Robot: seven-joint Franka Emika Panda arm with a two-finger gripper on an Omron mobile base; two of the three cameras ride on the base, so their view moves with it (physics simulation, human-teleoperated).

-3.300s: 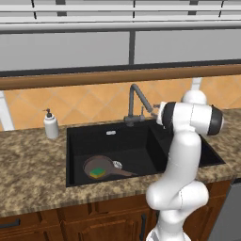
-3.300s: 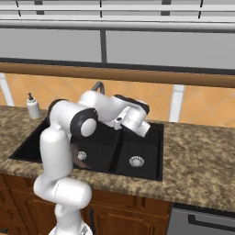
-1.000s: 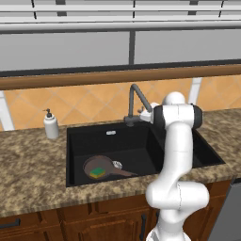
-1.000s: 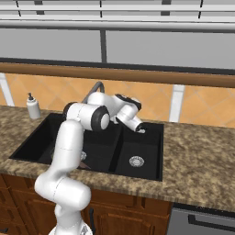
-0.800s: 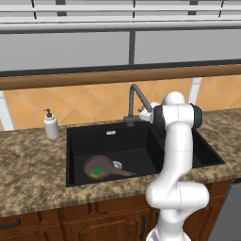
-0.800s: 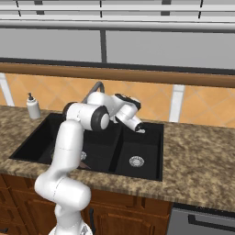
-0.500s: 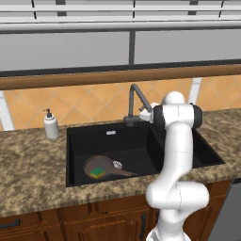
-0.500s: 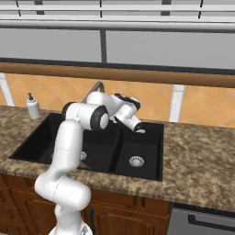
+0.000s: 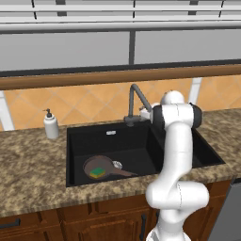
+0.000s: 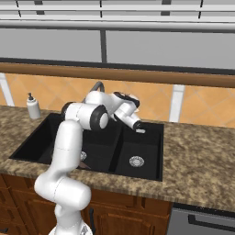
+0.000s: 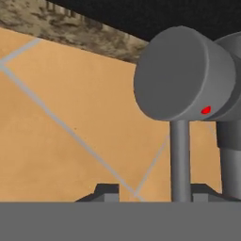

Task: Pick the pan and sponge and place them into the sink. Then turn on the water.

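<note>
Arm shifted; pincer (image 10: 141,131) by the faucet (image 9: 135,101), tips' spread indiscernible.

The sink (image 9: 141,141) is black, set in a bench (image 9: 28,164) of speckled brown and grey granite, with an orange tiled wall (image 9: 94,99) behind, crossed by pale grout lines. The pan (image 9: 101,165) is dark brown and holds the green and yellow sponge (image 9: 98,172). The faucet (image 9: 134,101) is dark grey with a small red dot (image 11: 205,110) on its round knob, and the soap dispenser (image 9: 51,125) is white.

Faucet (image 9: 135,101) base behind the arm; fingers (image 11: 107,191) cropped by grey band, their gap indeterminable.
</note>
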